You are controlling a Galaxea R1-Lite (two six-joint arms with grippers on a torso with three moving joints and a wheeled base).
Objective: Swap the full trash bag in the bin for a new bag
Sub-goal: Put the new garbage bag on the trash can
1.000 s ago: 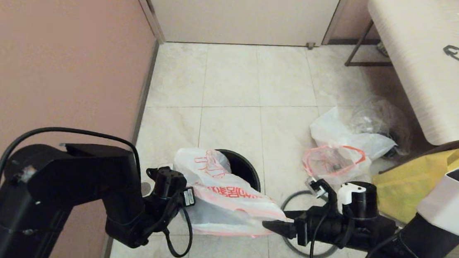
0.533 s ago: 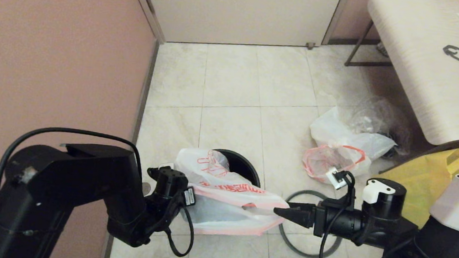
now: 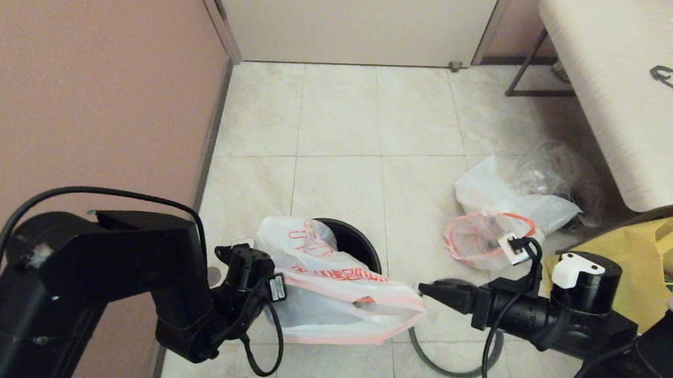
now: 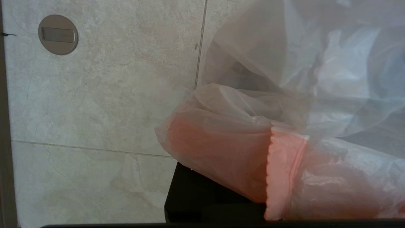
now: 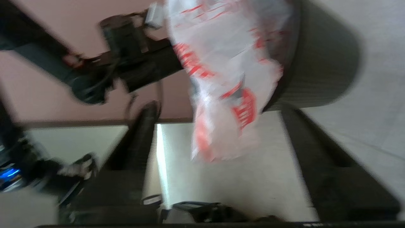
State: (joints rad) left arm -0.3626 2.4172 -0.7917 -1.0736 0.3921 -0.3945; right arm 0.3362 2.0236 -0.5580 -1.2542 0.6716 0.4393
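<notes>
Left claw (image 3: 269, 296) sits low beside the bin (image 3: 362, 246), its jaws clamped on a bunched pink-orange corner of the new bag (image 3: 333, 298); the left wrist view shows the film gathered against the dark finger. The bag is stretched out sideways from that pinch, partly draped over the near side of the bin's mouth, its far edge hanging free near the right claw (image 3: 425, 290). Right claw is just off that free edge, not touching it as far as the head view shows; right wrist view shows the two fingers spread with floor between them, so it is parted and holding nothing. Full trash bag (image 3: 491, 236) lies on the floor well to the right of the bin, next to a clear bag (image 3: 551, 168) and a yellow tote (image 3: 628, 269). The grey ring (image 3: 448, 369) lies flat on the floor under the right arm, off the bin. Judgement: old bag out, new one not yet seated; mouth needs opening and spreading over the rim. Risks: thin film may slip or tear at the single left pinch if pulled hard; right claw could close on both layers and hold the mouth shut; a sideways tug on the draped bag could tip or slide the light bin; the ring could snag the right arm's cable (image 3: 497, 373).
</notes>
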